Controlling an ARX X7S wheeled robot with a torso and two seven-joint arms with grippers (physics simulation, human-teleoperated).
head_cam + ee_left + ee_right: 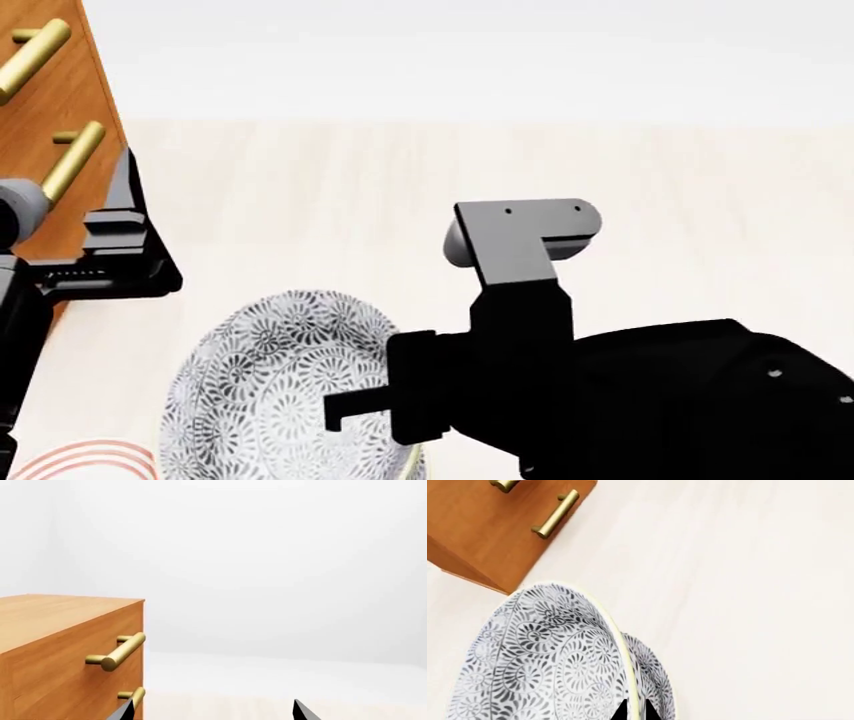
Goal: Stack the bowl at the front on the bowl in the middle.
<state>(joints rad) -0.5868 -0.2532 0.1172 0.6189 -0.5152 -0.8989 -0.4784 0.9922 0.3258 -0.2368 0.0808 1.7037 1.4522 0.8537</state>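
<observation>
My right gripper (634, 711) is shut on the pale rim of the bowl at the front (540, 665), one finger on each side of the wall. In the head view the bowl (280, 390) is tilted on edge, with its grey floral inside facing the camera, held by the right gripper (400, 400) above the pale floor. The bowl in the middle is out of view. My left gripper (215, 712) is open with its fingertips wide apart and nothing between them, next to the wooden cabinet.
A wooden drawer cabinet (60, 110) with brass handles (120, 651) stands at the left, close to my left arm (114, 250). A red-ringed white plate (80, 462) shows at the bottom left corner of the head view. Pale floor (747, 580) spreads beyond.
</observation>
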